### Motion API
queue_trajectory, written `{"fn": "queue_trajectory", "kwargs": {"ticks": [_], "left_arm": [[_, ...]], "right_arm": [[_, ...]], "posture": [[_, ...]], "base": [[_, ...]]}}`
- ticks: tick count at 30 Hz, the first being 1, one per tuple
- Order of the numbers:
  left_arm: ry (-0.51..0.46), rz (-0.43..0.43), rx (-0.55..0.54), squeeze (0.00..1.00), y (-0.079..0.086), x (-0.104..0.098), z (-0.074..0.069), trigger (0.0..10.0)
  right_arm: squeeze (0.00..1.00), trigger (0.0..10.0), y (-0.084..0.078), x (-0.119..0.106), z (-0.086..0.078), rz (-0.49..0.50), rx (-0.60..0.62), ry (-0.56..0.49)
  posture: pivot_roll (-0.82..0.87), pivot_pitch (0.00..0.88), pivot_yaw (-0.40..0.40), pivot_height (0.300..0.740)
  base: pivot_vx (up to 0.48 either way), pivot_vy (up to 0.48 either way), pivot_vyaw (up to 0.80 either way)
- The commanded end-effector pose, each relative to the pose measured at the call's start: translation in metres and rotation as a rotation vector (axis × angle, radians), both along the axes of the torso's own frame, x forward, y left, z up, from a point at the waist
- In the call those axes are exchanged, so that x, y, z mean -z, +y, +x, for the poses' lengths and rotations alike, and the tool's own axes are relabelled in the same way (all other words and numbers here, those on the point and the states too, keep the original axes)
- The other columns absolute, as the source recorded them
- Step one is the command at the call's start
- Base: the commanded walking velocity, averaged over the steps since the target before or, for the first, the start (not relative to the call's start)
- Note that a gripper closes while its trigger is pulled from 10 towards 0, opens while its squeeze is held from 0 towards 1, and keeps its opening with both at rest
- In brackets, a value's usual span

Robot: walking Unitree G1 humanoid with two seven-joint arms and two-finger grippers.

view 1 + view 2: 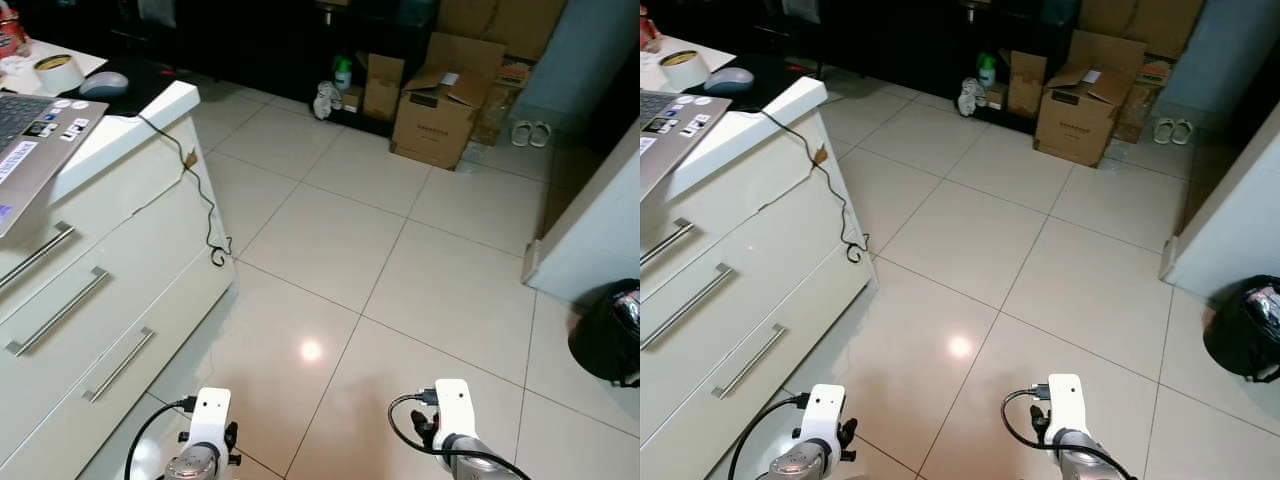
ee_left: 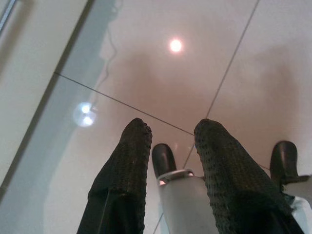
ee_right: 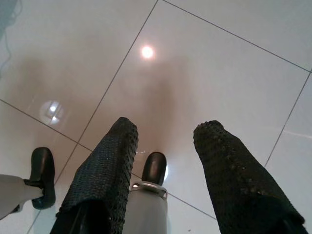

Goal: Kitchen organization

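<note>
Both arms hang low over the glossy tiled floor (image 1: 340,250), the left arm (image 1: 207,432) near the cabinet and the right arm (image 1: 452,415) further right. My left gripper (image 2: 170,130) is open, its black fingers (image 2: 127,161) apart with nothing between them and only floor tile beyond. My right gripper (image 3: 165,130) is open too and holds nothing, floor beneath it. A white cabinet (image 1: 110,300) with three bar-handled drawers stands at the left. Its top carries a laptop (image 1: 35,140), a roll of tape (image 1: 58,72) and a mouse (image 1: 103,83).
A black cable (image 1: 205,205) hangs down the cabinet's corner. Cardboard boxes (image 1: 435,105) and a bottle (image 1: 343,72) sit along the dark far wall, with slippers (image 1: 529,132) beside them. A black bin bag (image 1: 612,335) sits at the right by a white wall (image 1: 590,235).
</note>
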State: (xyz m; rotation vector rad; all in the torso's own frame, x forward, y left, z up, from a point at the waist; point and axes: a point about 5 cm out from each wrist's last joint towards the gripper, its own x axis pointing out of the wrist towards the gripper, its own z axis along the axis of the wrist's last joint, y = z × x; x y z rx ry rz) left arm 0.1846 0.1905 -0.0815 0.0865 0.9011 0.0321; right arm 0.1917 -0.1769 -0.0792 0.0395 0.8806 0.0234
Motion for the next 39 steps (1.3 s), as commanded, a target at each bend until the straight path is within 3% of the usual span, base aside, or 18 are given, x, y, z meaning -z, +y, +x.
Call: {"fn": "queue_trajectory", "kwargs": {"ticks": [1, 17, 39], "left_arm": [[-0.002, -0.007, -0.016, 0.00, 0.0021, 0.0004, -0.0017, 10.0], [-0.024, -0.047, -0.045, 0.00, 0.0023, -0.0010, 0.0002, 10.0], [-0.013, -0.050, -0.037, 0.00, -0.0008, 0.0014, -0.0039, 10.0]], "right_arm": [[0.00, 10.0, 0.0003, -0.0011, 0.0016, 0.007, 0.005, -0.013], [0.00, 10.0, -0.0008, -0.0019, 0.0020, 0.000, -0.020, -0.025], [0.00, 10.0, 0.0020, 0.0022, -0.0050, 0.001, -0.037, 0.004]], "posture": [[0.08, 0.058, 0.000, 0.740], [0.09, 0.058, -0.007, 0.740], [0.08, 0.066, -0.002, 0.740]], "base": [[0.000, 0.000, 0.00], [0.000, 0.000, 0.05], [0.000, 0.000, 0.80]]}}
